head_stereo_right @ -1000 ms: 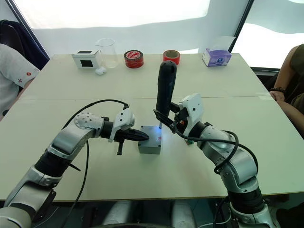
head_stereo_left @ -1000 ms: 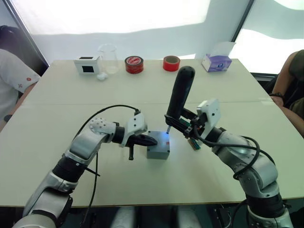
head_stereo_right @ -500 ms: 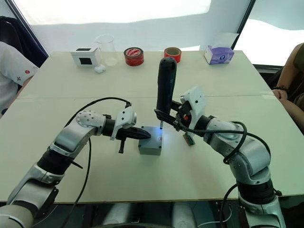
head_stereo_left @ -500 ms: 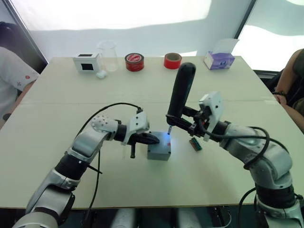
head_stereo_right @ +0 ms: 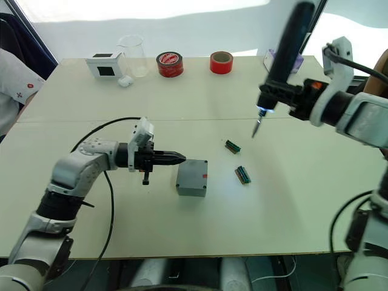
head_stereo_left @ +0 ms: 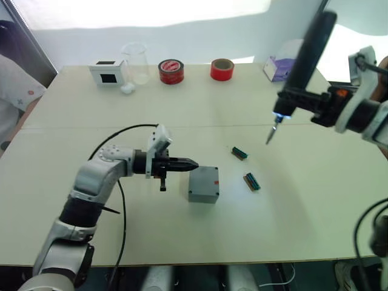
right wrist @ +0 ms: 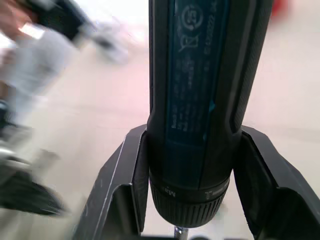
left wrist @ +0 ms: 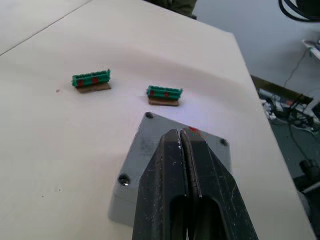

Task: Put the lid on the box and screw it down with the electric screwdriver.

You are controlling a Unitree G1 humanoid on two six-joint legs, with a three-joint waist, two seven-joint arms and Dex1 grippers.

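Observation:
The grey box [head_stereo_left: 202, 188] lies mid-table with the lid [left wrist: 148, 146] on top, red mark up, screw holes showing at its corners. My left gripper [head_stereo_left: 193, 163] is shut and holds nothing. Its fingertips [left wrist: 182, 136] point at the box's far-left top corner; touching or just apart, I cannot tell. My right gripper [head_stereo_left: 295, 97] is raised far to the right, shut on the electric screwdriver [head_stereo_left: 307, 56]. The tool stands tilted with its lit tip [head_stereo_left: 270, 137] pointing down, well clear of the box. In the right wrist view the black fingers [right wrist: 121, 186] clamp the screwdriver [right wrist: 200, 95] on both sides.
Two green terminal blocks [head_stereo_left: 239, 153] [head_stereo_left: 251, 181] lie right of the box. Along the far edge stand a white box with a black screen [head_stereo_left: 106, 72], a glass beaker [head_stereo_left: 136, 60], two red tape rolls [head_stereo_left: 171, 68] [head_stereo_left: 222, 69] and a purple tissue box [head_stereo_left: 276, 68]. People sit at both table sides.
The right arm has swung the screwdriver up and far to the right, off the box. The left gripper has drawn slightly back to the left. The camera has also shifted.

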